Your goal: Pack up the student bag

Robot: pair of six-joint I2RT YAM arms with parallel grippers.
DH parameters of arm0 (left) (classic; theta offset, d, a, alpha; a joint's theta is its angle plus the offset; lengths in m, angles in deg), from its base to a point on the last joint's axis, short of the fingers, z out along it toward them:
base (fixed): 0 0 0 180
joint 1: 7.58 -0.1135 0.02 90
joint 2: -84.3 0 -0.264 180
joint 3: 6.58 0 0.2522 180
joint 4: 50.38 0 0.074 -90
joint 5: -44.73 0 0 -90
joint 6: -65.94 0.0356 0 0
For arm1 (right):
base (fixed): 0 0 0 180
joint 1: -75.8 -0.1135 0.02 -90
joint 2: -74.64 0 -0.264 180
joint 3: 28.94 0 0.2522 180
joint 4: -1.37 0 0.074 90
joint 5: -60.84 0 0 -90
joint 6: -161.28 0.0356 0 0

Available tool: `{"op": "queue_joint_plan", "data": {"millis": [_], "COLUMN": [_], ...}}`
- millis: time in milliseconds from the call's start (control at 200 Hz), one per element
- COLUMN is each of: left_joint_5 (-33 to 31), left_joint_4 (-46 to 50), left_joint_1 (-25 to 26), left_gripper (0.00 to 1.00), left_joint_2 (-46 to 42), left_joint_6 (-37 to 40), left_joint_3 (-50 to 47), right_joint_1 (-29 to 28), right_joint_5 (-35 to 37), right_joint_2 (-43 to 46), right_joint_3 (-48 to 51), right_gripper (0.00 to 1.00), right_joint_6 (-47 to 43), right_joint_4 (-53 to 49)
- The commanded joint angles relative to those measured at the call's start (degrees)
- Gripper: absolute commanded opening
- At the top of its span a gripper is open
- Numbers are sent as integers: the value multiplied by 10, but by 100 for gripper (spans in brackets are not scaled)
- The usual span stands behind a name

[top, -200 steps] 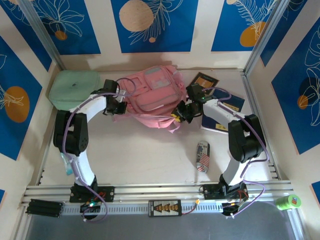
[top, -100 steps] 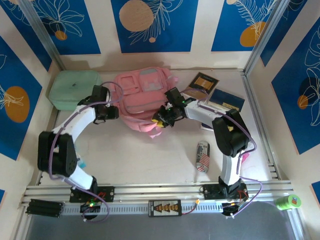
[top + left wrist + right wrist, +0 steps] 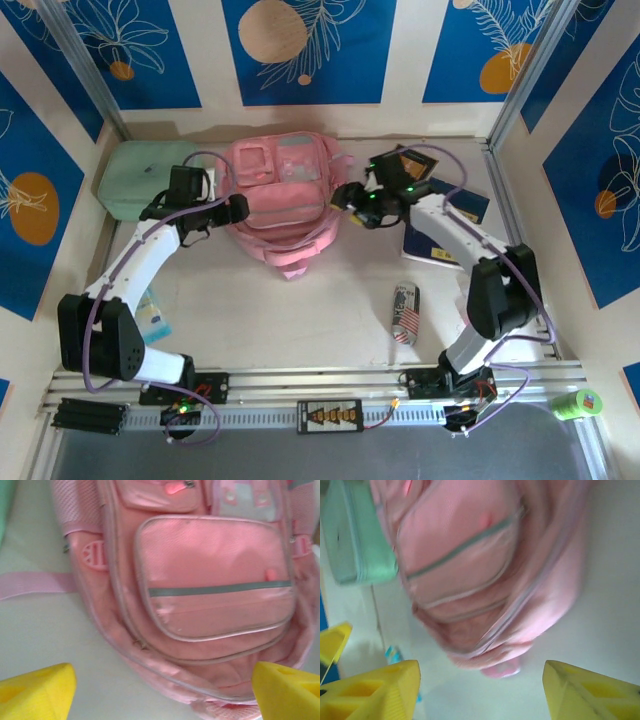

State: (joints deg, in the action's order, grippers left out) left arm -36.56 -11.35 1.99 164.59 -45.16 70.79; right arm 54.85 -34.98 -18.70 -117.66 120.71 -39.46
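Note:
The pink student bag (image 3: 282,198) lies front-up at the back middle of the table, its top end toward the arms. My left gripper (image 3: 236,208) hovers at the bag's left side, open, nothing between its yellow fingers. In the left wrist view the bag's zipped front pocket (image 3: 215,587) sits ahead of the left gripper (image 3: 162,695). My right gripper (image 3: 347,196) is at the bag's right edge, also open. The right wrist view shows the bag (image 3: 470,555), blurred, beyond the empty right gripper (image 3: 482,692).
A mint green case (image 3: 145,178) lies left of the bag, also seen as the mint case (image 3: 355,545). Dark blue books (image 3: 445,225) and a brown-black item (image 3: 410,162) lie at the right. A can (image 3: 405,312) lies in front; a blue-white packet (image 3: 152,318) sits beside the left arm.
The bag has slid a little left and turned slightly, its front still facing up. Both grippers have come off it: the left drew back leftward, the right moved up and slightly back.

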Motion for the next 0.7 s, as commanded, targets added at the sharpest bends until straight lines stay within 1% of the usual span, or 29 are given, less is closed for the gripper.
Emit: {"op": "queue_joint_plan", "data": {"millis": [0,65,120,195,260,325,445,525,695], "left_joint_5": [53,61,64,71,80,90,94,94,106], "left_joint_4": [-59,-76,-83,-86,-85,-74,-56,-54,-64], "left_joint_1": [5,6,8,9,11,12,16,17,20], "left_gripper": [95,98,100,100,100,100,100,100,100], "left_joint_2": [-18,-20,-18,-17,-17,-18,-25,-29,-30], "left_joint_6": [-28,-38,-47,-54,-59,-61,-60,-65,-78], "left_joint_3": [-17,-23,-26,-26,-24,-21,-18,-23,-30], "right_joint_1": [58,85,100,118,134,146,153,155,153], "right_joint_5": [49,42,55,66,74,57,58,67,59], "right_joint_2": [-29,-68,-109,-175,-238,-300,-395,-432,-472], "right_joint_3": [-7,-48,-97,-172,-244,-314,-432,-477,-504], "right_gripper": [67,67,67,67,67,67,68,69,70], "right_joint_6": [-60,-83,-97,-112,-108,-100,-85,-75,-65], "right_joint_4": [-62,-66,-72,-81,-91,-100,-139,-157,-160]}}
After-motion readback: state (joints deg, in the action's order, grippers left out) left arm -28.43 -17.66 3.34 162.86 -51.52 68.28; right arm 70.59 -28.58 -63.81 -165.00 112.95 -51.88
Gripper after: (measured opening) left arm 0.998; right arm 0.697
